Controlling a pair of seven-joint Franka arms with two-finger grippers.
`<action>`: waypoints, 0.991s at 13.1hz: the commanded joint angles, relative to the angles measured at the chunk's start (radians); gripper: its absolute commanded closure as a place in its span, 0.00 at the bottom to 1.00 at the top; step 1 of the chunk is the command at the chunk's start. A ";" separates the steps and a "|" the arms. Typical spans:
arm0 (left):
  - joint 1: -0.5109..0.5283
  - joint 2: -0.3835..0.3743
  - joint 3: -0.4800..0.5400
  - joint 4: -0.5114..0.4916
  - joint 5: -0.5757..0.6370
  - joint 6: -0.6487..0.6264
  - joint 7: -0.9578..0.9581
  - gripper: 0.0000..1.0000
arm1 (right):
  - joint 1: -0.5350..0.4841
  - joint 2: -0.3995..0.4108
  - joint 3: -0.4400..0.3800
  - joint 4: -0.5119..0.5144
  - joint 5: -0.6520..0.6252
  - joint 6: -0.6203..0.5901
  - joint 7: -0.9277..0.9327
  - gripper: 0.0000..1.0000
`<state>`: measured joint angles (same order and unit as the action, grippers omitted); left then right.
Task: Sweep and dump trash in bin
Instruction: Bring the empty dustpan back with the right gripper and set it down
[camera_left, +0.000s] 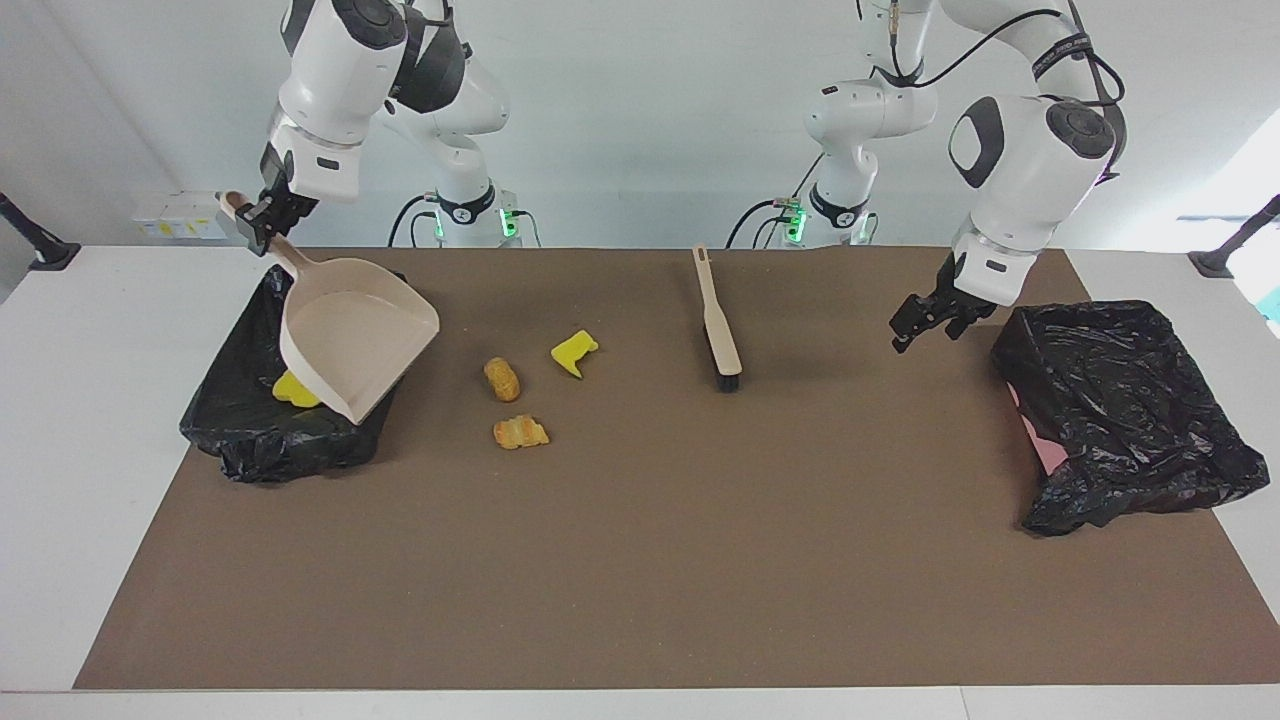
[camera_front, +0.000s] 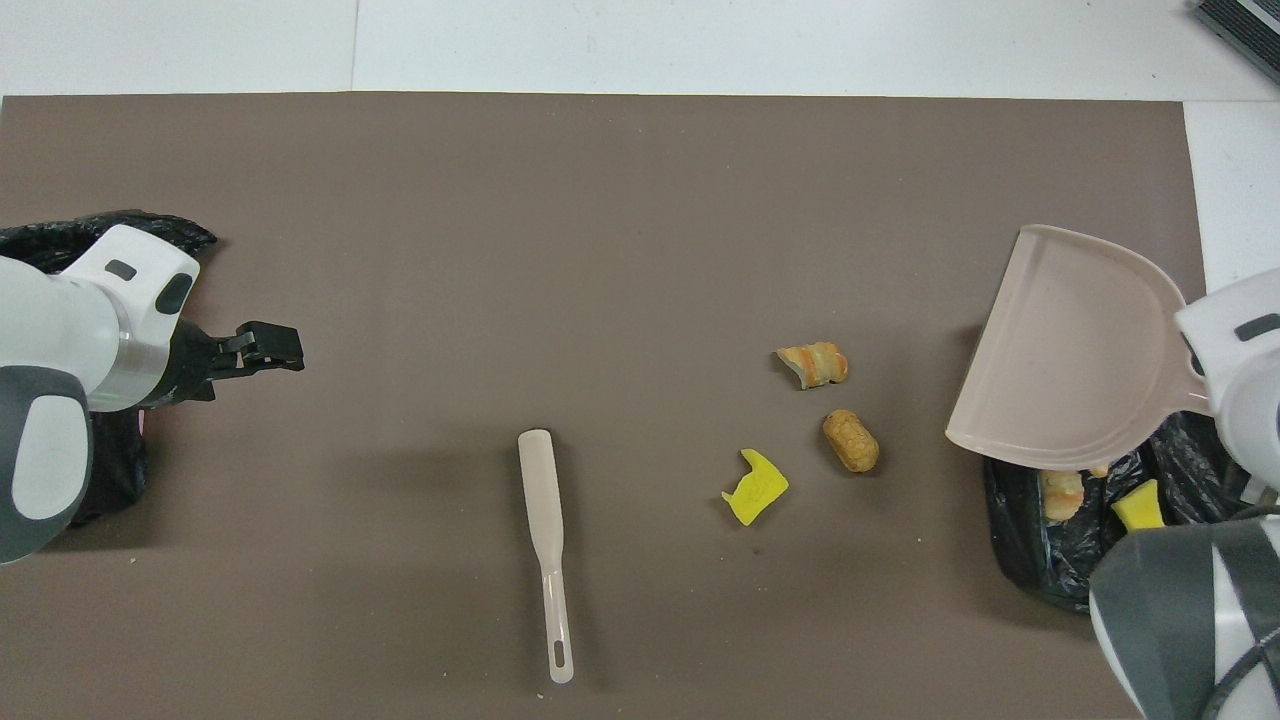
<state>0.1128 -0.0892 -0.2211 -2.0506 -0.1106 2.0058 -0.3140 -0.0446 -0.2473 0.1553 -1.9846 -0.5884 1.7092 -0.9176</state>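
Observation:
My right gripper (camera_left: 252, 212) is shut on the handle of the beige dustpan (camera_left: 355, 335), which hangs mouth-down and empty over the bag-lined bin (camera_left: 245, 430) at the right arm's end. The pan (camera_front: 1070, 350) covers most of that bin (camera_front: 1030, 560). Trash in the bin shows as a yellow piece (camera_left: 293, 390) (camera_front: 1138, 505) and a bread lump (camera_front: 1060, 490). Three trash pieces lie on the mat beside the bin: a tan lump (camera_left: 502, 379) (camera_front: 851, 440), a yellow chunk (camera_left: 574, 352) (camera_front: 756, 487) and a bread piece (camera_left: 520, 432) (camera_front: 813, 363). My left gripper (camera_left: 925, 327) (camera_front: 268, 345) hovers open and empty.
The beige brush (camera_left: 718, 320) (camera_front: 545, 540) lies on the brown mat (camera_left: 640, 560) near the middle, bristles pointing away from the robots. A second black-bagged bin (camera_left: 1120, 400) sits at the left arm's end, right beside my left gripper.

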 joint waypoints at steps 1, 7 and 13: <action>0.010 0.008 -0.004 0.018 0.011 -0.022 0.004 0.00 | -0.001 0.094 0.030 0.133 0.116 -0.046 0.161 1.00; 0.010 0.008 -0.004 0.018 0.011 -0.022 0.004 0.00 | 0.136 0.493 0.127 0.496 0.256 -0.193 0.740 1.00; 0.010 0.008 -0.004 0.018 0.011 -0.022 0.004 0.00 | 0.336 0.802 0.128 0.844 0.277 -0.203 1.172 1.00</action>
<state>0.1128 -0.0892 -0.2207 -2.0506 -0.1106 2.0055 -0.3140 0.2496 0.4530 0.2818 -1.2949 -0.3390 1.5579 0.1643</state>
